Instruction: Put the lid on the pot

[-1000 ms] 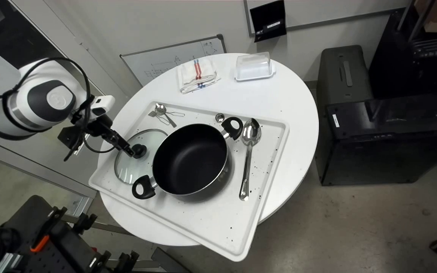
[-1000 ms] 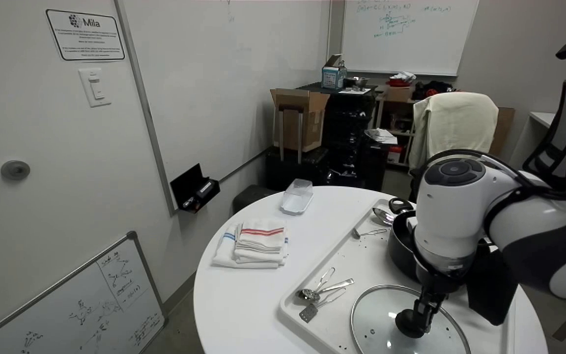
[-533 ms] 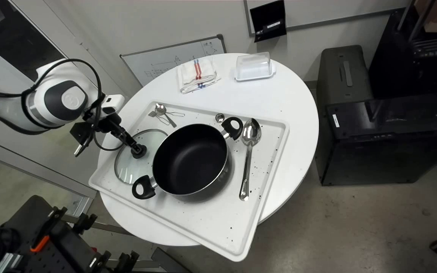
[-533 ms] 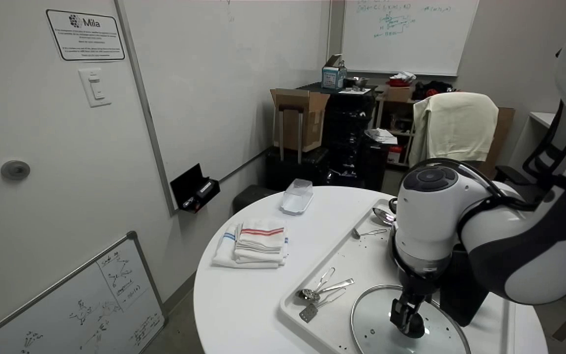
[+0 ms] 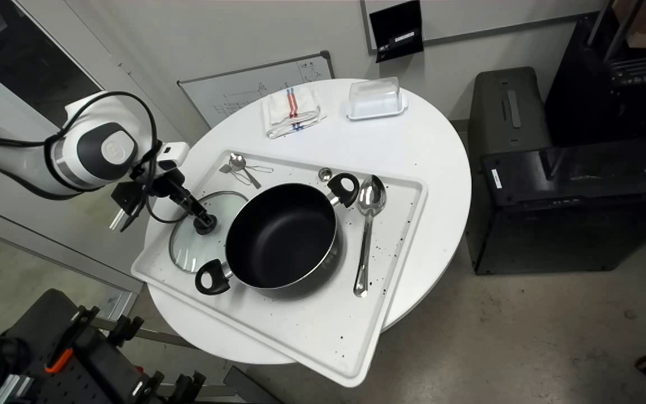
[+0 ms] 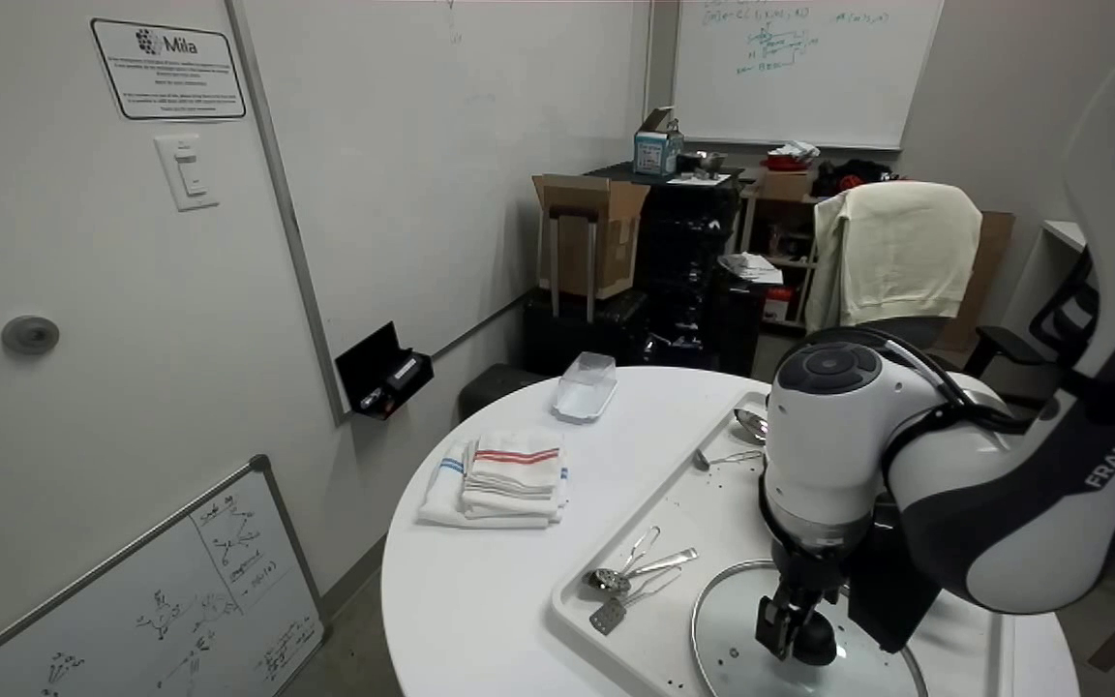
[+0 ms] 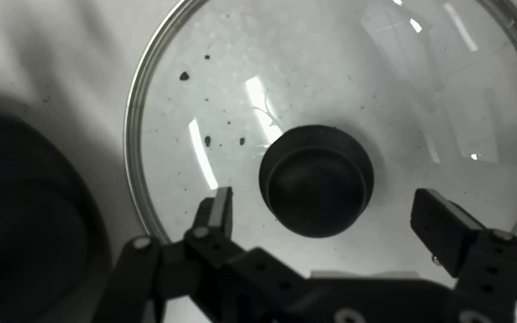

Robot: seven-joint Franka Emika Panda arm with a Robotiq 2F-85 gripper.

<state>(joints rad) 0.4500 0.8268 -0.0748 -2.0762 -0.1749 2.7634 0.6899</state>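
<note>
The glass lid [image 5: 188, 252] lies on the white tray, dark knob up, beside the pot; it also shows in an exterior view [image 6: 732, 624]. The black pot [image 5: 284, 238] stands uncovered on the tray, its handles at opposite sides. The arm hides most of it in an exterior view; a dark part of it [image 7: 29, 202] shows at the left of the wrist view. My gripper [image 7: 324, 195] is open low over the lid, its two fingers on either side of the knob [image 7: 317, 184]. In the wrist view, gaps show between the knob and both fingers.
The tray [image 5: 300, 342] holds a large metal spoon [image 5: 363, 252] beyond the pot and small metal utensils [image 5: 237, 161] near the lid. Folded towels [image 5: 292, 112] and a clear-covered dish [image 5: 376, 101] stand on the round table [image 5: 435, 185].
My gripper has moved in over the lid's knob, rightward in an exterior view and leftward in an exterior view from the other side. Lid and pot have not moved.
</note>
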